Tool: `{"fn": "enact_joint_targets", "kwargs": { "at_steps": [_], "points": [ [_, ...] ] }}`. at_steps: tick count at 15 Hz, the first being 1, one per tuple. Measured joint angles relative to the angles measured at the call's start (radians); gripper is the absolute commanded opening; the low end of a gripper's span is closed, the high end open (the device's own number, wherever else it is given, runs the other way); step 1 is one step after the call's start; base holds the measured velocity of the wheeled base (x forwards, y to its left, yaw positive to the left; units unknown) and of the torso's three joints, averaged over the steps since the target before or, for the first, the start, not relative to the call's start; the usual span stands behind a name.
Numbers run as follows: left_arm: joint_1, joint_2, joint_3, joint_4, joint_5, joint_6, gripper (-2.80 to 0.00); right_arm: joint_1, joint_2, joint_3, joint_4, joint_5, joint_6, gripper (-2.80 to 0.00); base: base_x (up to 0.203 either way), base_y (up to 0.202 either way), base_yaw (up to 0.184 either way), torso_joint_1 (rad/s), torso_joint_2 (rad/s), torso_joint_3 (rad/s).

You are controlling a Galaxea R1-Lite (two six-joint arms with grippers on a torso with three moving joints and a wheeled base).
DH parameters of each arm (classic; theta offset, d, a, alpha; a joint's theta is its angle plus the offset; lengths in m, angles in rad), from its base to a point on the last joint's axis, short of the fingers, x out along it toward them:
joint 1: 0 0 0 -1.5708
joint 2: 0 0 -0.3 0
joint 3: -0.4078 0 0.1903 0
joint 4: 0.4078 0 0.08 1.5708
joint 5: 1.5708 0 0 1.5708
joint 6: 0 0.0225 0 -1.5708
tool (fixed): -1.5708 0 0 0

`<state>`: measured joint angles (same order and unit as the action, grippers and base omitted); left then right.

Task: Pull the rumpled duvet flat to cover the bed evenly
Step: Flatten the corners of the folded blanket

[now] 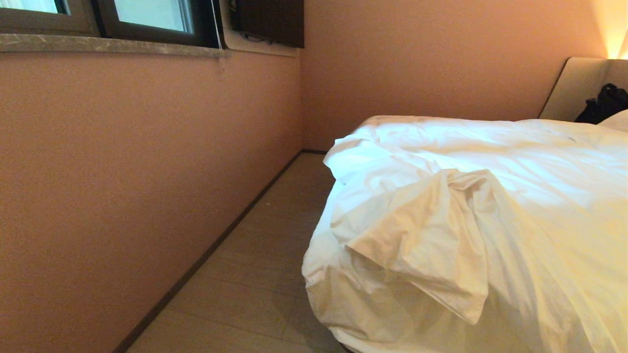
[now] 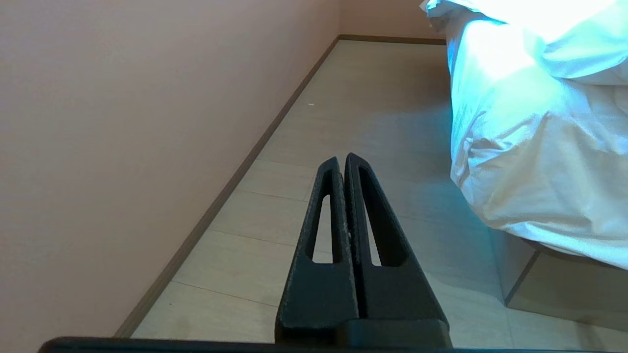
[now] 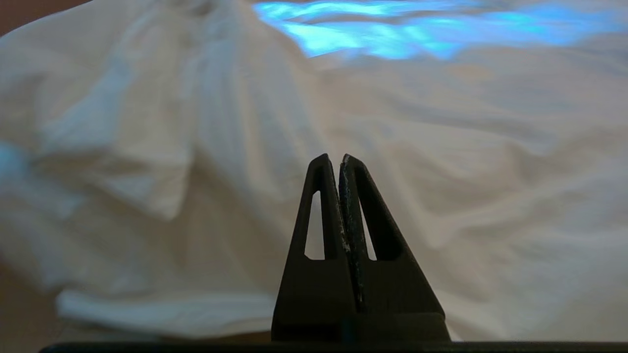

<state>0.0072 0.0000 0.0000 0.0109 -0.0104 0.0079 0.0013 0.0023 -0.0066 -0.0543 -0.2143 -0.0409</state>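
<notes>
Duvet [image 1: 481,206] heaped on bed [image 2: 544,279], folded-back flap bunched at near corner, edge overhanging. Right gripper [image 3: 341,158] pinched empty, aimed at flap; left gripper [image 2: 342,159] closed, empty, over floor [image 2: 373,98]. Risk: thin-layer pinch slips; one-sided tug skews cover.

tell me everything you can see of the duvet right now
The duvet is a thick, puffy white quilt in a plain, cotton-looking cover, heavily wrinkled. It lies over the bed, bunched at the near corner, where a loose flap is folded back on top of it. Its edge hangs down the bed's side, stopping short of the floor. Neither pincer touches it: the right pincer points at it, shut and empty.
</notes>
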Motion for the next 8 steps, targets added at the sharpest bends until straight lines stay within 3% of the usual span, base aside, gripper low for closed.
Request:
{"fn": "enact_joint_targets", "kwargs": {
  "at_steps": [4,8],
  "points": [
    [0.0,0.0,0.0,0.0,0.0,0.0,-2.8,0.0,0.0,0.004,0.046,0.139,-0.009,-2.8,0.0,0.0,0.0,0.0,0.0,0.0],
    [0.0,0.0,0.0,0.0,-0.001,0.0,-2.8,0.0,0.0,0.005,0.056,0.207,0.021,-2.8,0.0,0.0,0.0,0.0,0.0,0.0]
  ]
}}
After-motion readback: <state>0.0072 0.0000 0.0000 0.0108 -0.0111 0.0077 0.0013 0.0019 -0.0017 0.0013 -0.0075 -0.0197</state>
